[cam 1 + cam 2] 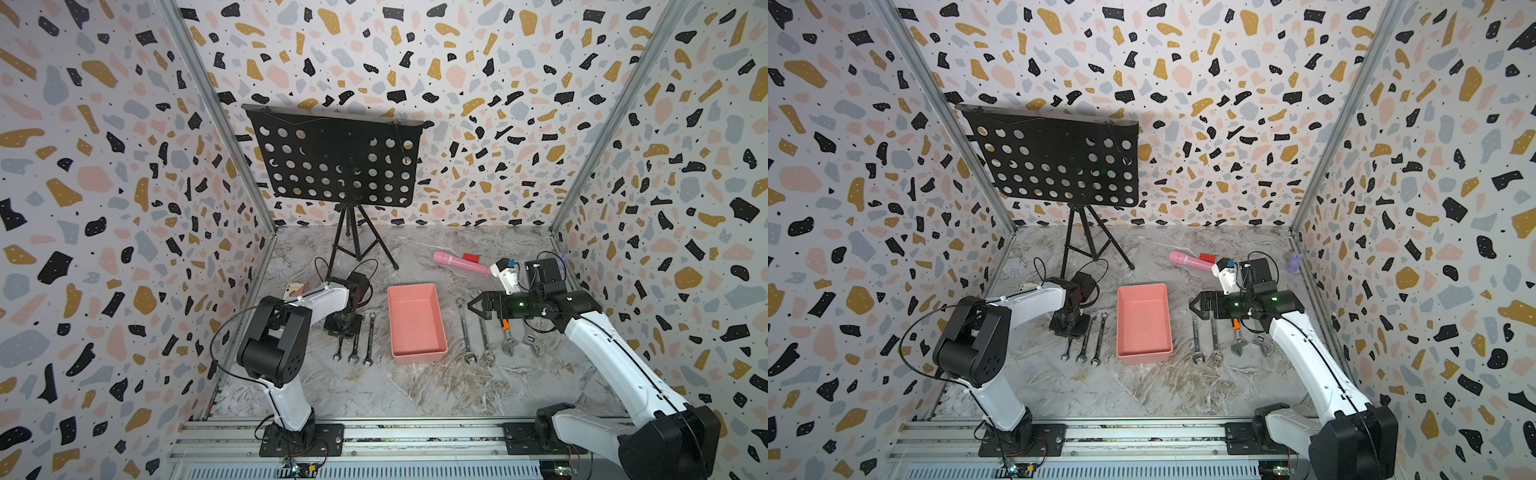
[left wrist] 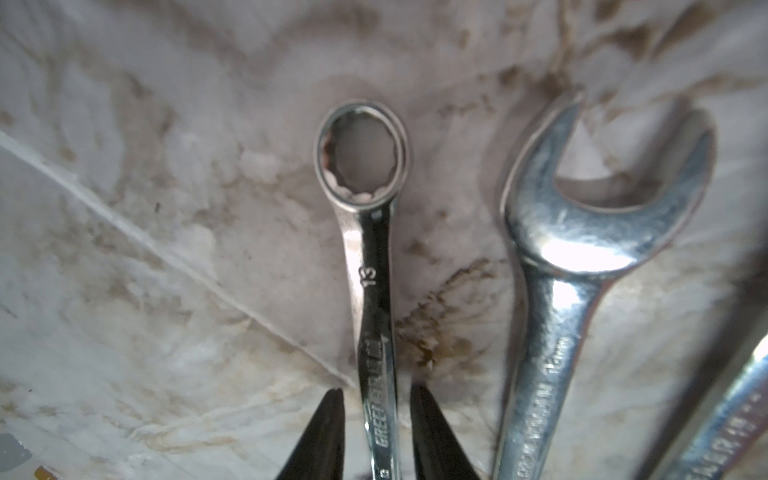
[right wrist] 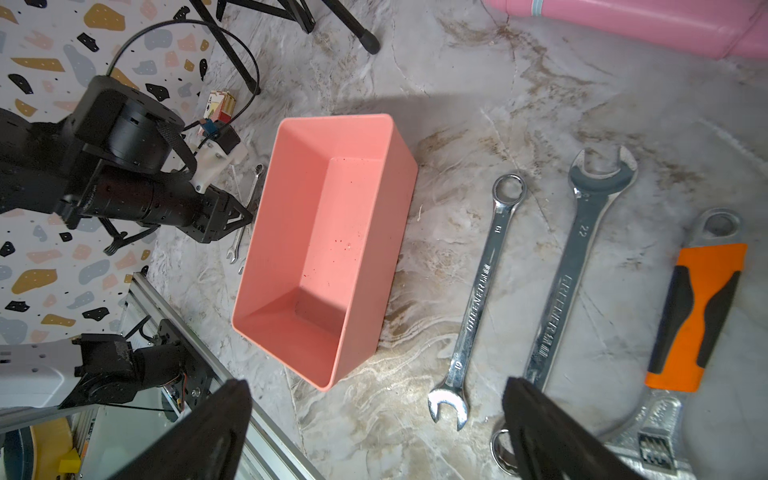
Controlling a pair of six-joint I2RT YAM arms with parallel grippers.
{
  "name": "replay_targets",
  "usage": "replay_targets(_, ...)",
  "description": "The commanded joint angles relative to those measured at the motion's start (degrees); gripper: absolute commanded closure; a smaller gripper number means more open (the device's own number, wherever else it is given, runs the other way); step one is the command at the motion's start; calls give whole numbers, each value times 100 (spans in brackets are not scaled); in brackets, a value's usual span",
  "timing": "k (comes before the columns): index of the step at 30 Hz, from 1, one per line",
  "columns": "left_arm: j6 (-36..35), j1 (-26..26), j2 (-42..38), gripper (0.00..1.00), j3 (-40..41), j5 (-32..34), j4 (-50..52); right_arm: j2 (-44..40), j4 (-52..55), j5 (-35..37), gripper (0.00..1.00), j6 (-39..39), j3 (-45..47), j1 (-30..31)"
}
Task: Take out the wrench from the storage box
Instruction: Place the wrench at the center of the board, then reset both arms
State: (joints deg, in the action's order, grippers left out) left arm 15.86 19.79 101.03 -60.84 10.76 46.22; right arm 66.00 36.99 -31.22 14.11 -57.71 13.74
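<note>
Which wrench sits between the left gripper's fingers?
The slim wrench marked 13, with its ring end pointing ahead; the bigger open-ended wrench beside it lies clear of the left gripper.

In the left wrist view, the shank of the wrench marked 13 (image 2: 370,266) is cut off by the picture's edge, as is the larger open-end wrench (image 2: 557,299), while a third wrench (image 2: 715,428) is blurred and mostly cropped.

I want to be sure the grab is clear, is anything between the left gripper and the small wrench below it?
Nothing visible. The left gripper straddles the handle of the wrench, with small gaps showing on both sides. The wrench lies on the table beside a bigger wrench, outside the box.
</note>
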Motion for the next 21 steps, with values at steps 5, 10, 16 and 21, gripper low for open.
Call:
replay_targets(5, -582, -139, -1020, 41, -387, -82, 249, -326, -34, 256, 0, -593, 56, -793)
replay_targets(10, -1361, -543, -1519, 16, 50, -552, -1090, -636, -2076, 1325, 0, -521, 1237, -1435)
replay_targets(16, -1760, -1449, -1988, 0, 1046, -940, -3219, -503, -4651, 3456, 0, -943, 2684, -1746)
replay_targets(21, -1719, -1885, -1988, 0, 1749, -1229, -4992, 63, -5887, 4175, 0, -831, 3352, -2270)
